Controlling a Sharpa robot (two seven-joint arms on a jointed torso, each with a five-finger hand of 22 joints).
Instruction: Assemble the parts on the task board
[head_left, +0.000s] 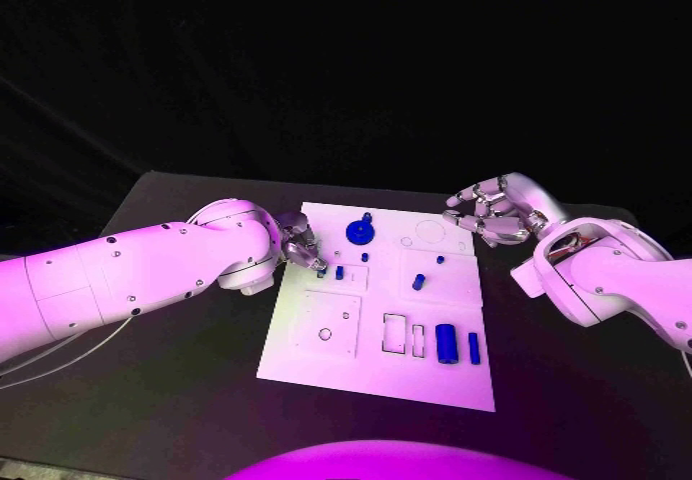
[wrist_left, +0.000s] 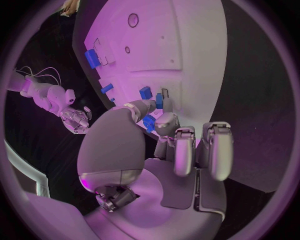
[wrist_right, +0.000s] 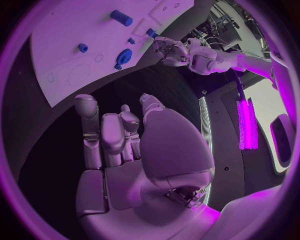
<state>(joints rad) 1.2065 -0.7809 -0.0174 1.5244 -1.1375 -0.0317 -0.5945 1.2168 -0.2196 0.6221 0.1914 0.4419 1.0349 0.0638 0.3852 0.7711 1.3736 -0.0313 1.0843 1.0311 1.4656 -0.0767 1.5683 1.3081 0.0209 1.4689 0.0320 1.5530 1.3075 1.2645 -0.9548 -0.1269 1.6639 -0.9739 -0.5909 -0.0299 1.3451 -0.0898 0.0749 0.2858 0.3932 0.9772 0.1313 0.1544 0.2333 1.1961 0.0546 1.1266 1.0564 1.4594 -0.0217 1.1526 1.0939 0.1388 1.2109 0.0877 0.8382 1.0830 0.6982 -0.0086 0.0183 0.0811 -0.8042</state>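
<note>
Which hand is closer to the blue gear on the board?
Left. The left hand is at the board's left edge, just beside the blue gear; the right hand hovers off the board's far right corner.

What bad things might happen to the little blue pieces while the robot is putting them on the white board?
1. The left robot hand seems to pinch a small blue piece right at the white board's edge. If the fingertips slip, it may drop onto the black table.
2. Other blue pieces lie loose on the board, and a bump might scatter them.
3. The right robot hand hangs curled by the far corner, and might knock the blue gear if it swings in.
</note>
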